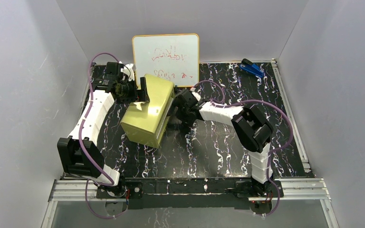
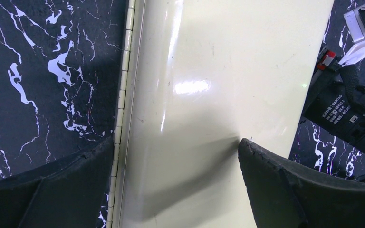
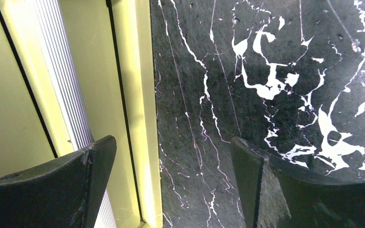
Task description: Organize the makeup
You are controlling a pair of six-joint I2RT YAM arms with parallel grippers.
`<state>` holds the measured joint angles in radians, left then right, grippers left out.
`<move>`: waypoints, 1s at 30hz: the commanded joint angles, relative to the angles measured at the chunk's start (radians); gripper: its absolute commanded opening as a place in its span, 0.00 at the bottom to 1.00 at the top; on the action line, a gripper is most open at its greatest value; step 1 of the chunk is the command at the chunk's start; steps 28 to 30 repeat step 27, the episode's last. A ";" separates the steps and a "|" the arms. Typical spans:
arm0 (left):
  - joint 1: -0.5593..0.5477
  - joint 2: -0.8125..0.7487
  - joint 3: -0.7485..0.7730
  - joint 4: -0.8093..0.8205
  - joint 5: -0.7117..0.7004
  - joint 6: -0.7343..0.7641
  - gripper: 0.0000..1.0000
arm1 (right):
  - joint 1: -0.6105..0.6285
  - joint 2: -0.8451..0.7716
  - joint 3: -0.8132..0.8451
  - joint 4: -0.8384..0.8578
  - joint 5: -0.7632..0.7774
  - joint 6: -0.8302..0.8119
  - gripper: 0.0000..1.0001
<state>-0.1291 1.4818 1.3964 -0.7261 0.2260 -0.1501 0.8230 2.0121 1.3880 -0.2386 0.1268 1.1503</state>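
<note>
No makeup items show in any view. A yellow-green hinged case stands closed on the left part of the black marbled table. My left gripper is open at the case's back left. In the left wrist view it hovers over the pale lid, one finger past the hinge. My right gripper is open at the case's right side. In the right wrist view it straddles the case's edge, with one finger over the case and one over the table.
A white board with red scribbles leans against the back wall behind the case. A blue stapler-like object lies at the back right. Grey walls close the table on three sides. The right arm's wrist shows beside the case.
</note>
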 commanded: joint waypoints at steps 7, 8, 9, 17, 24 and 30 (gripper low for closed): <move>0.032 0.082 0.081 -0.065 -0.074 0.021 0.98 | -0.007 -0.191 -0.014 -0.221 0.052 -0.353 0.99; 0.046 0.088 0.094 -0.058 -0.078 0.020 0.98 | -0.012 -0.217 -0.019 -0.246 0.051 -0.396 0.99; 0.061 0.096 0.112 -0.055 -0.081 0.021 0.98 | -0.015 -0.247 -0.030 -0.263 0.058 -0.437 0.99; 0.126 0.147 0.362 0.014 -0.176 0.047 0.98 | -0.080 -0.557 -0.055 -0.269 0.309 -0.632 0.99; 0.161 0.131 0.493 0.152 -0.182 0.073 0.98 | -0.110 -0.643 0.078 -0.192 0.493 -0.833 0.99; 0.164 0.136 0.533 0.161 -0.182 0.086 0.98 | -0.114 -0.628 0.129 -0.200 0.524 -0.855 0.99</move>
